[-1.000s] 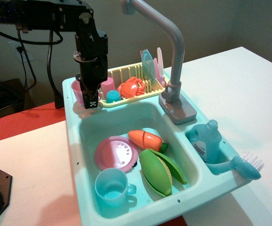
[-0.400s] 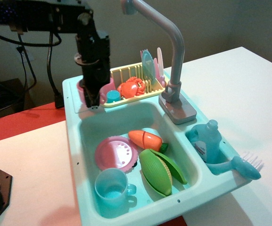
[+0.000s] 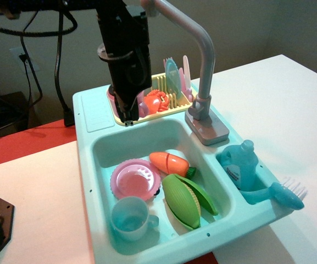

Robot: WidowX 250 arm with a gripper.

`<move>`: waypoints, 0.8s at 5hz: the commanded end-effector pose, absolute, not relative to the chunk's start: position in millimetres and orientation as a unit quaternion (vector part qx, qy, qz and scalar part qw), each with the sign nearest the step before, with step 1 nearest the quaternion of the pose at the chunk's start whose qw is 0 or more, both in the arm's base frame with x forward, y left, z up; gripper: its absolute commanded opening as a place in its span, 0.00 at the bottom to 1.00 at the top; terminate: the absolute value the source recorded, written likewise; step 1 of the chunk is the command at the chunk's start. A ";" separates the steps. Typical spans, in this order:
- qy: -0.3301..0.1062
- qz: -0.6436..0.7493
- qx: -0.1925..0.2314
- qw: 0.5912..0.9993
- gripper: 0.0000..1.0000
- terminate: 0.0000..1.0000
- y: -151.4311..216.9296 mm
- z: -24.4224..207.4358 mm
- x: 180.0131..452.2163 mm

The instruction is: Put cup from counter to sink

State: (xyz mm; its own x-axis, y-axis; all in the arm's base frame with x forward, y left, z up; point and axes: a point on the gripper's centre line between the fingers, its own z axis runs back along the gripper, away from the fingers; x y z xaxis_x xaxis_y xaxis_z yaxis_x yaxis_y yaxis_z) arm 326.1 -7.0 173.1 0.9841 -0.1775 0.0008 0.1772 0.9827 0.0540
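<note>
The jaws are closed: the black gripper (image 3: 128, 113) points straight down at the back rim of the sink (image 3: 100, 157), and its fingertips merge with the dark body above them. A sliver of pink shows at the gripper's left edge, against the yellow dish rack (image 3: 169, 107); this is the pink cup (image 3: 112, 99), and the fingers have hold of it, though the arm hides most of it. The counter (image 3: 92, 113), the flat teal ledge at the sink's back-left corner, lies just left of the gripper with its ribbed patch exposed.

Behind the gripper, the dish rack holds an orange toy crab (image 3: 155, 102) and upright plates (image 3: 174, 77) in pale blue and pink. To the right of the rack stands the grey faucet (image 3: 202, 71), its base on the sink's back-right ledge.

Inside the basin lie a pink plate (image 3: 135, 179), an orange toy carrot (image 3: 169, 163), a green corn cob (image 3: 183, 201) and, at the front-left corner, a light blue cup (image 3: 129, 219) standing upright. In the small compartment to the right of the basin are a blue soap bottle (image 3: 240, 165) and a blue brush (image 3: 282, 193). The sink unit rests on a white table (image 3: 290, 110).
</note>
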 end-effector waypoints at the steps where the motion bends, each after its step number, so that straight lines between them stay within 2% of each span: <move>1: -0.015 -0.103 0.005 0.995 0.00 0.00 -40.9 167.3 329.6; 2: 0.002 -0.106 0.000 0.994 0.00 0.00 -52.8 142.0 325.6; 4: 0.026 -0.094 0.017 0.995 0.00 0.00 -45.0 102.7 313.7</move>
